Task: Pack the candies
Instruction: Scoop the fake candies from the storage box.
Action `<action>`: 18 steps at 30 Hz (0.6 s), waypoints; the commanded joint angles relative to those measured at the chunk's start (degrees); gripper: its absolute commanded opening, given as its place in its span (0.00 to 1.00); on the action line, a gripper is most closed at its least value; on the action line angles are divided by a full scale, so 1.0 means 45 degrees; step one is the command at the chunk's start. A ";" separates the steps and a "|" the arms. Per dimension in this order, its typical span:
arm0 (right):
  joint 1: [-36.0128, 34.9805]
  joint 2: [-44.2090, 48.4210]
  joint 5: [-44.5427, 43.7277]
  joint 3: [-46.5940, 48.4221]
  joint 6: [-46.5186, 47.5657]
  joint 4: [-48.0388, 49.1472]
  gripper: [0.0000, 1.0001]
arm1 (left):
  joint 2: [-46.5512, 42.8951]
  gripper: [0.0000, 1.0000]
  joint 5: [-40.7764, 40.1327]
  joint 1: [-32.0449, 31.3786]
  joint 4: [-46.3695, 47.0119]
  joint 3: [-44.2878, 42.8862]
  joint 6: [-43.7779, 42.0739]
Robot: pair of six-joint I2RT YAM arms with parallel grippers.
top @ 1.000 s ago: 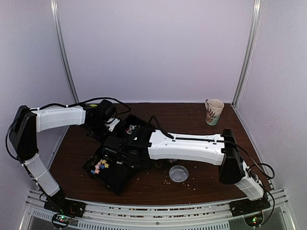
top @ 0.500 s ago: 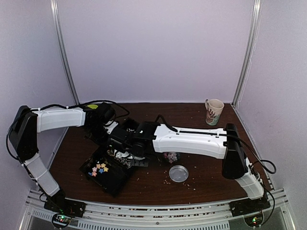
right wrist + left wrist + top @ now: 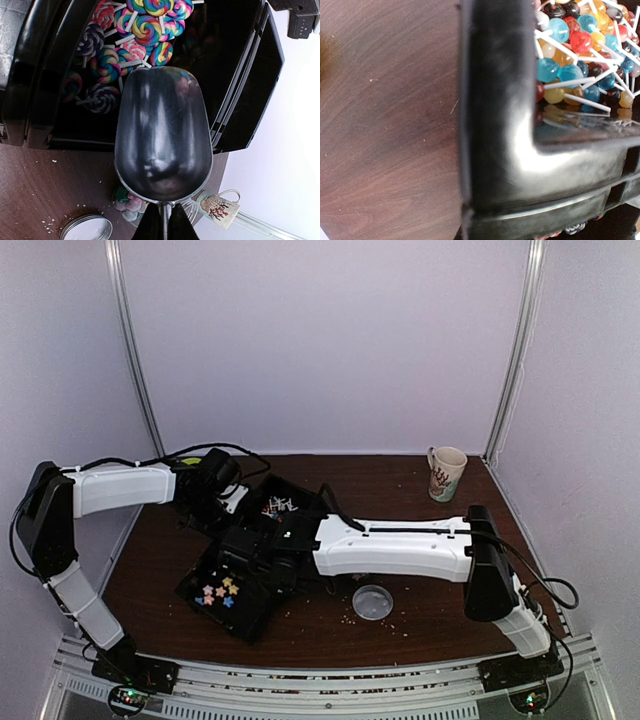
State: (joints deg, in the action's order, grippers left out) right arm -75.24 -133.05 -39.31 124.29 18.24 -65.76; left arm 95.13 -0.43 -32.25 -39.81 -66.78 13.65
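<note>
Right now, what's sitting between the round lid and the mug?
The pastel candies, in the right wrist view: they sit between the lid and the mug, beside the scoop handle.

The brown table (image 3: pixel 390 485) bears a black tray (image 3: pixel 262 608), mug (image 3: pixel 446 472), round lid (image 3: pixel 372 602).

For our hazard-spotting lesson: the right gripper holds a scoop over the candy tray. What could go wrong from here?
The scoop hangs over swirl lollipops; dipping there may snag their sticks. The uncovered candies sit below the scoop's handle end, beside a lid; a low sweep could scatter them.
</note>
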 commanded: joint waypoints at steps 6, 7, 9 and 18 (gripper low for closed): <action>-0.0021 0.0089 -0.1488 -0.0058 -0.0546 -0.1286 0.00 | 0.0060 0.00 0.1401 0.0069 0.0318 -0.0742 0.0365; -0.0021 0.0126 -0.1646 -0.0119 -0.0641 -0.1349 0.00 | 0.0162 0.00 0.1435 0.0076 0.0281 -0.0745 0.0382; -0.0013 0.0203 -0.1857 -0.0263 -0.0739 -0.1369 0.00 | 0.0317 0.00 0.1577 0.0096 0.0270 -0.0730 0.0403; 0.0014 0.0725 -0.2156 -0.1034 -0.0491 -0.1019 0.00 | 0.0725 0.00 0.1923 0.0230 0.0219 -0.0723 0.0464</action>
State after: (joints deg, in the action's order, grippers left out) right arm -76.23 -132.84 -42.98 121.58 16.71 -68.86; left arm 99.44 3.38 -31.70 -39.07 -67.31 15.92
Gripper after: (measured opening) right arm 0.081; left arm 0.063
